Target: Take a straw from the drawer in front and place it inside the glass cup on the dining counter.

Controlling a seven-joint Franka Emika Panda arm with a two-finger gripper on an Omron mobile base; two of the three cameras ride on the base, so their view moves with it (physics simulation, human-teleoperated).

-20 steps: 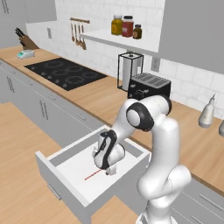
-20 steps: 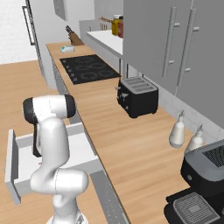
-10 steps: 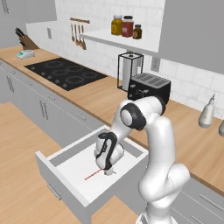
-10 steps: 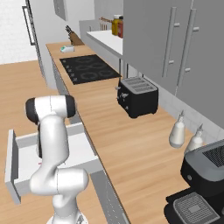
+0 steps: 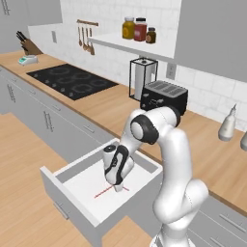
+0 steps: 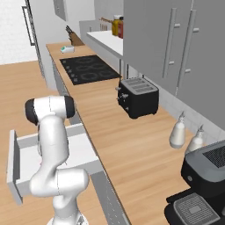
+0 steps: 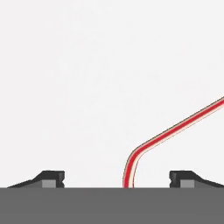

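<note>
Straw, thin and red-pink with a bent end (image 7: pixel 175 131), lies flat on the plain white floor of the wide, shallow grey-fronted drawer (image 5: pixel 72 193), which stands pulled out below the light-wood wall-side table (image 5: pixel 120 108). The white robot arm's two dark fingers (image 7: pixel 117 179) hang low inside the drawer, spread wide apart and gripping nothing, with the straw's bent end running between the two tips in the hand view. In the left base view the straw shows as a slim red line on the drawer floor just under the fingers. A black toaster (image 5: pixel 164 96) sits on the table behind.
</note>
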